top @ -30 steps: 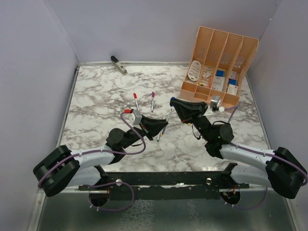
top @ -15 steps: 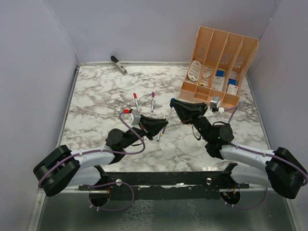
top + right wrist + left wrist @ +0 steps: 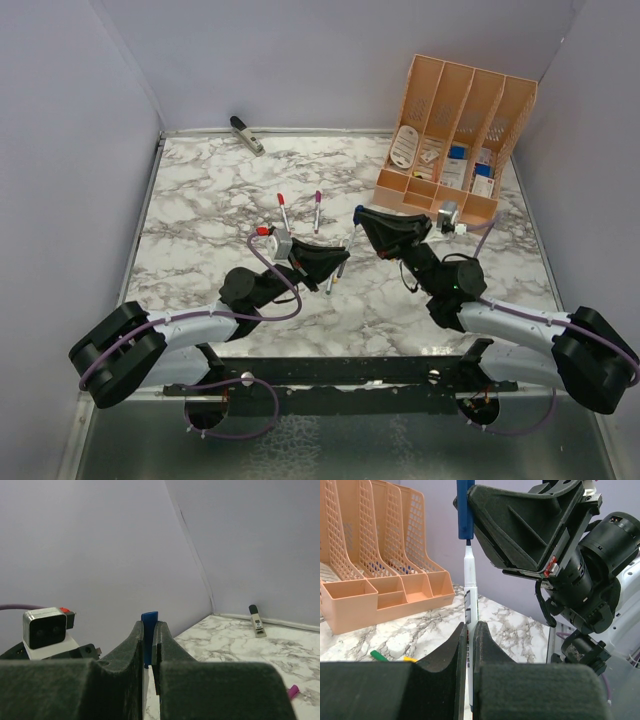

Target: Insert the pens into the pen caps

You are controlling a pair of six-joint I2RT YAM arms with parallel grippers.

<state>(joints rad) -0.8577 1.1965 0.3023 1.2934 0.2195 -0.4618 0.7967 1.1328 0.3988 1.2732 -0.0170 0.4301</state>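
Observation:
My left gripper is shut on a white pen and holds it tilted up off the table. In the left wrist view the pen stands upright between the jaws. My right gripper is shut on a blue pen cap just above the pen. The pen's dark tip meets the mouth of the blue cap. In the right wrist view the blue cap sits between the pads, with the white pen below it. Green and yellow caps lie on the table.
Two capped pens, one red and one magenta, lie beyond the grippers. An orange desk organizer stands at the back right. A grey clip tool lies at the back left. The magenta cap is on the magenta pen.
The right gripper with the blue cap has shifted slightly toward the pen's tip. The left gripper has barely moved.

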